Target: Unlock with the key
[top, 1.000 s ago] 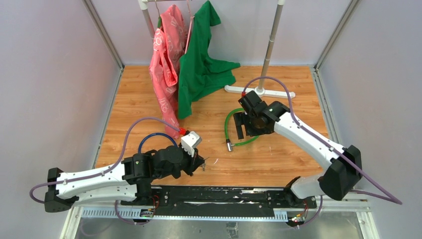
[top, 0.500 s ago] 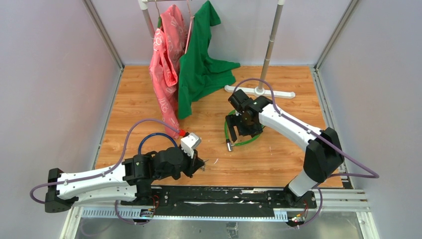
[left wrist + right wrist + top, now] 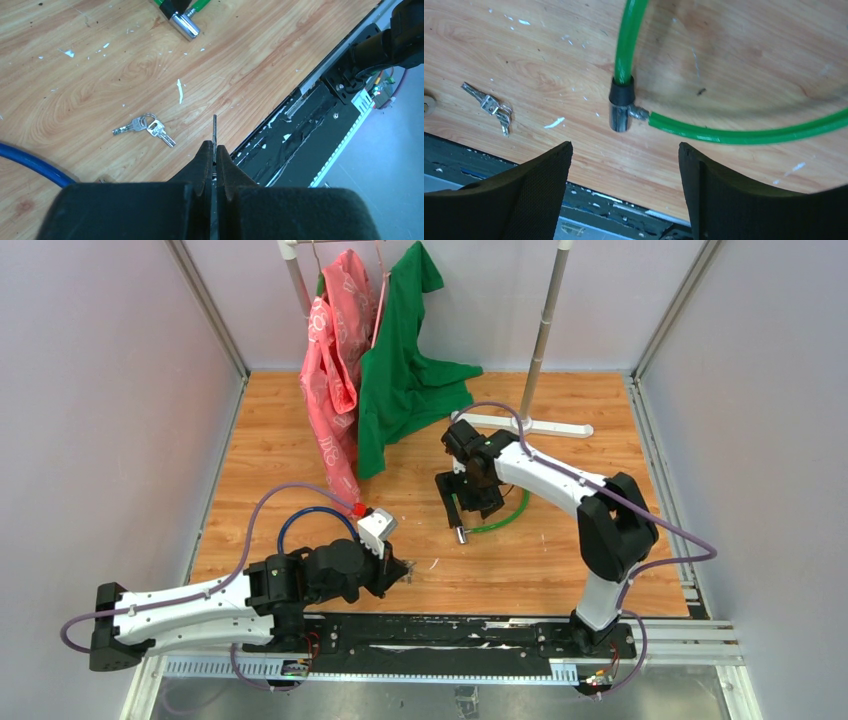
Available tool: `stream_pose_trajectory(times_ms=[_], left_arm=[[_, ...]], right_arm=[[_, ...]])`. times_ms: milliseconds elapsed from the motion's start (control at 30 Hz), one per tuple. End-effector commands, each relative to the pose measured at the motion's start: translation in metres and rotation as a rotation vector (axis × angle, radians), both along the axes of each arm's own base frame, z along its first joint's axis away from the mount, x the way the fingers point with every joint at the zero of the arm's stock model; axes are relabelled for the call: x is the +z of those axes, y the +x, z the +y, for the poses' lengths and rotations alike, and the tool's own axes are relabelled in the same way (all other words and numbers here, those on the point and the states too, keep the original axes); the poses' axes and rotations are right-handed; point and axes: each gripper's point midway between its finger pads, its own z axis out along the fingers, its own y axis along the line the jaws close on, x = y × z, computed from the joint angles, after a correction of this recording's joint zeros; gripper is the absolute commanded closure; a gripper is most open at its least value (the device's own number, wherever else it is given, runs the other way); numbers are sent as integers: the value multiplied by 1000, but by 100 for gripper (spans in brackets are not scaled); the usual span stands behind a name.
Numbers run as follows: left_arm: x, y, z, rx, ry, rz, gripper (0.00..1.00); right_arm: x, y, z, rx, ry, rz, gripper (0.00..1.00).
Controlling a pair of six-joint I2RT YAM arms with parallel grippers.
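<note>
Cable lock: right gripper has swung over its barrel, fingers wide, empty.
Key: pinched in left gripper; insertion pending.

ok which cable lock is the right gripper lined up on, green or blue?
The green cable lock: its metal barrel lies just ahead of the open right gripper. The blue cable lies over by the left arm.

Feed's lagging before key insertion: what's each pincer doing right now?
Left pincer: closed, holding the key.
Right pincer: open, empty, above the green cable lock.
</note>
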Motion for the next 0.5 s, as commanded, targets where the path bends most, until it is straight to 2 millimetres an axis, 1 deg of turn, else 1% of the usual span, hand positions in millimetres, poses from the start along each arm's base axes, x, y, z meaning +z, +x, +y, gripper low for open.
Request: stream_pose_trajectory(times_ms=[0,100,167,300,467], left_arm=[[5,2,-3,20,-48,7,100],[5,1,-3,17,-50,13,100],[5,0,-3,17,-50,17,100],[2,0,-1,25,-44,26,100],[0,0,1,36,-51,29,100]], right_arm=[[-10,12,26,94,55,-35,21],[-26,24,29,106,28,-60,25],[-37,28,28,108,-1,-53,28],[-51,28,26,94,-30,-25,37],[-64,22,22,91,-50,7,46]])
